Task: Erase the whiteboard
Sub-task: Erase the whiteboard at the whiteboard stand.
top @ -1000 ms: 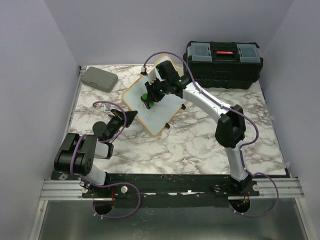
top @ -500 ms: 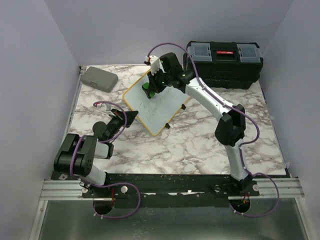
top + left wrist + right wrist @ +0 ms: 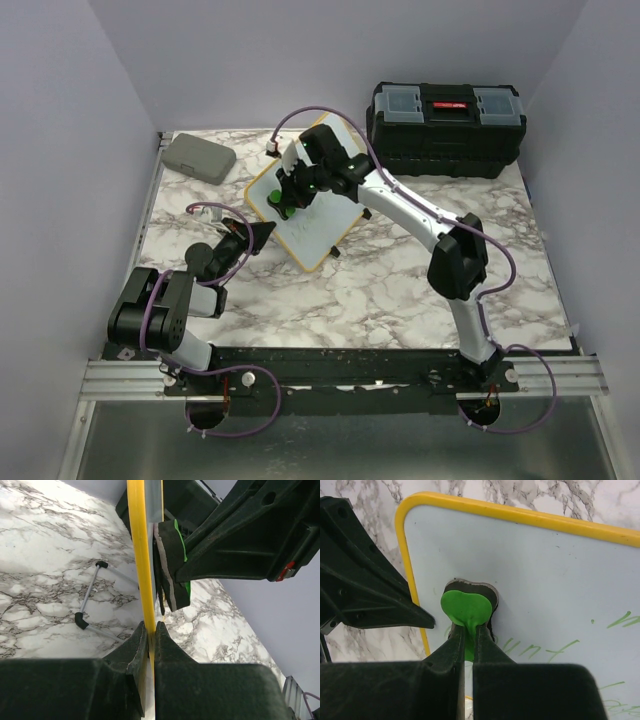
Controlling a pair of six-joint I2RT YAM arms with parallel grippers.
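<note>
The whiteboard lies at a slant on the far left half of the marble table, between a grey case in the far left corner and a black toolbox at the far right. From above, the left gripper meets the board's near left edge, while the right gripper reaches over onto its left part. The left wrist view shows the left gripper with its fingers pinched tight on the whiteboard's yellow frame, and an eraser pressed flat against the board's face just beyond. In the right wrist view the right gripper has its fingers closed on the green grip of the eraser, which sits on the whiteboard near its left frame, beside green writing.
</note>
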